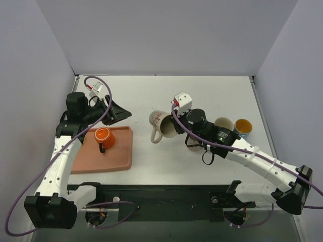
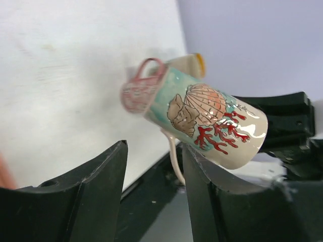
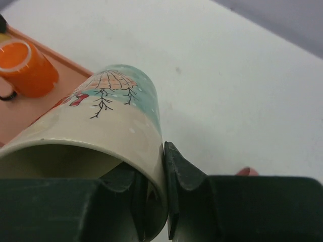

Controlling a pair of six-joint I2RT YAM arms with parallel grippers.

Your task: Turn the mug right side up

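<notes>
The mug (image 1: pixel 160 123) is cream and teal with a shell and red coral picture. It is tilted on its side above the middle of the table, with its handle hanging down. My right gripper (image 1: pixel 174 128) is shut on its rim, one finger inside and one outside, as the right wrist view shows (image 3: pixel 164 151) on the mug (image 3: pixel 101 116). My left gripper (image 1: pixel 121 115) is open and empty over the tray's far edge, left of the mug. In the left wrist view, the mug (image 2: pixel 202 118) shows beyond its fingers (image 2: pixel 154 148).
An orange mug (image 1: pixel 104 137) stands on a pink tray (image 1: pixel 121 156) at the left. A cream cup (image 1: pixel 223 123) and a yellow-lined cup (image 1: pixel 243 126) stand at the right. A pink mug (image 2: pixel 139 93) sits to the right of the held mug, under the right arm.
</notes>
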